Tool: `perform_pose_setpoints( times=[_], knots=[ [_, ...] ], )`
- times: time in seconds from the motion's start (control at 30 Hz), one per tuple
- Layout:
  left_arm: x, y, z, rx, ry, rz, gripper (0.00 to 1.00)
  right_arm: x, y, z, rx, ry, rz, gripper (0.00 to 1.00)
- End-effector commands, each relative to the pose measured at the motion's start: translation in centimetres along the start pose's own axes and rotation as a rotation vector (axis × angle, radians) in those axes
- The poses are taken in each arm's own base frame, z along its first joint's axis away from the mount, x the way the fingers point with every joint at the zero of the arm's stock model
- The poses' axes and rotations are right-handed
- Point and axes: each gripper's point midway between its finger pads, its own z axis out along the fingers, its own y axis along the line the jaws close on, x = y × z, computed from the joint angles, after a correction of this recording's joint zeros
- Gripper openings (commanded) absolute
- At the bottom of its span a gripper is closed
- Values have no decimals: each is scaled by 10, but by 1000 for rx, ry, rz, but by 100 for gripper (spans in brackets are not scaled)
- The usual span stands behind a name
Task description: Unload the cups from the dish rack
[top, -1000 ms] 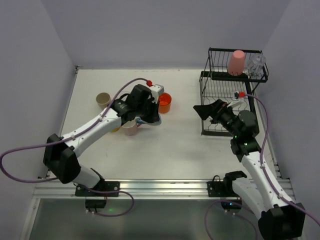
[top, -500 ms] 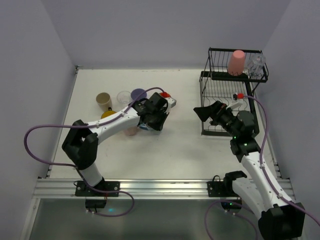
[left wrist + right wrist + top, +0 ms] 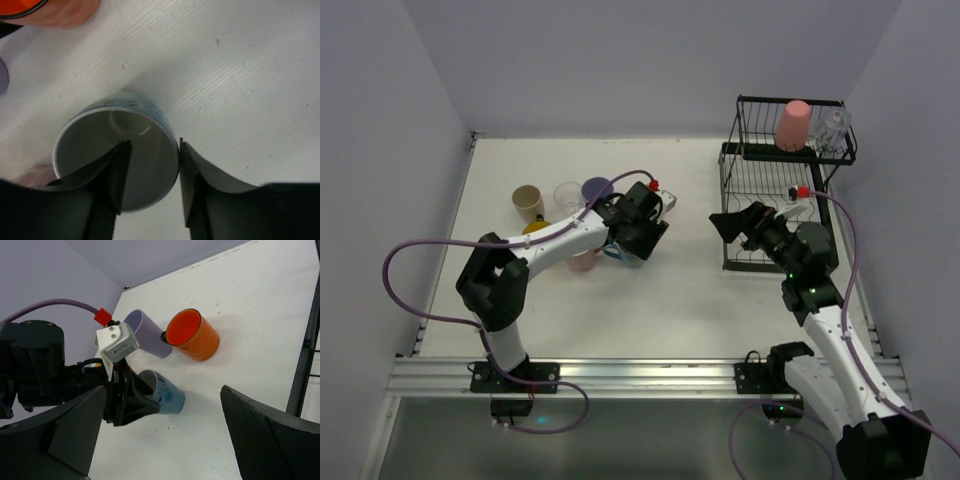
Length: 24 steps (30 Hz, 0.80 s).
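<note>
The black wire dish rack (image 3: pixel 760 178) stands at the back right. A salmon-pink cup (image 3: pixel 792 125) sits upside down beside a clear cup (image 3: pixel 833 128) on its upper shelf. A blue cup (image 3: pixel 618 254) stands on the table, also in the left wrist view (image 3: pixel 95 145) and the right wrist view (image 3: pixel 172 396). My left gripper (image 3: pixel 638 240) (image 3: pixel 152 150) is open over its rim, one finger inside and one against the outer wall. My right gripper (image 3: pixel 735 225) (image 3: pixel 162 388) is open and empty, in front of the rack's lower tray.
Beige (image 3: pixel 528 201), clear (image 3: pixel 567 193), lavender (image 3: pixel 597 188), yellow (image 3: pixel 535 228) and pink (image 3: pixel 582 262) cups stand left of the blue cup. An orange cup (image 3: pixel 192 335) stands behind it, by the lavender one (image 3: pixel 147 332). Grey walls close in the table.
My left arm has come down with the blue cup, covering the orange cup in the top view. The right arm has not moved.
</note>
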Motion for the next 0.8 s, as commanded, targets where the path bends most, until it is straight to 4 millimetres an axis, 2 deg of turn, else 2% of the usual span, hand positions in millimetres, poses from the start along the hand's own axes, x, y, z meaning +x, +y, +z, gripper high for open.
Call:
perform_pose_setpoints(
  times=[0.0, 0.03, 0.07, 0.13, 0.17, 0.2, 0.23, 0.3, 0.33, 0.37, 0.4, 0.43, 0.47, 0.5, 0.53, 0.57, 0.6, 0.63, 0.67, 0.7, 0.73, 0.77],
  knots=[
    [-17, 2, -6, -23, -46, 16, 56, -36, 17, -5, -3, -107, -80, 99],
    [-18, 2, -8, -26, -49, 15, 66, -39, 16, -6, 13, -111, -84, 99],
    [-21, 3, -11, -28, -60, 13, 100, -49, 21, -8, 16, -136, -114, 99],
    [-29, 4, -20, -36, -92, 2, 100, -59, 16, -9, 71, -153, -134, 99],
    [-37, 2, -29, -31, -124, -5, 100, -74, 23, -11, 81, -180, -181, 99],
    [-42, 2, -35, -28, -147, -8, 100, -74, 14, -9, 130, -160, -192, 99],
    [-50, 0, -47, -19, -186, -18, 100, -91, 22, -10, 139, -184, -239, 99],
    [-64, -5, -63, 7, -254, -28, 100, -101, 10, -8, 229, -183, -270, 99],
    [-70, -8, -72, 28, -285, -32, 100, -120, 14, -10, 255, -221, -296, 99],
    [-81, -13, -95, 59, -354, -42, 100, -130, 10, -11, 298, -238, -339, 97],
    [-89, -23, -106, 117, -407, -39, 100, -134, -6, -8, 375, -222, -350, 96],
    [-93, -28, -118, 149, -447, -37, 100, -158, -7, -14, 437, -281, -367, 96],
    [-100, -32, -146, 182, -527, -36, 100, -170, -16, -16, 488, -298, -389, 95],
    [-101, -35, -156, 211, -572, -32, 100, -176, -23, -17, 519, -298, -394, 95],
    [-101, -36, -167, 222, -604, -28, 100, -192, -31, -15, 562, -310, -398, 95],
    [-101, -36, -194, 237, -675, -22, 100, -200, -36, -14, 586, -315, -400, 94],
    [-102, -35, -204, 238, -720, -19, 100, -216, -32, -15, 595, -341, -407, 94],
    [-90, -33, -214, 237, -747, -10, 100, -219, -50, -6, 645, -311, -408, 94],
    [-85, -31, -217, 234, -759, -5, 100, -223, -56, -4, 674, -301, -410, 94],
    [-81, -27, -219, 215, -770, -6, 100, -238, -52, -2, 681, -325, -424, 93],
    [-68, -23, -210, 198, -751, 0, 100, -238, -68, 11, 715, -290, -438, 93],
    [-63, -19, -218, 184, -774, 3, 100, -244, -75, 14, 747, -294, -447, 93]
  ],
)
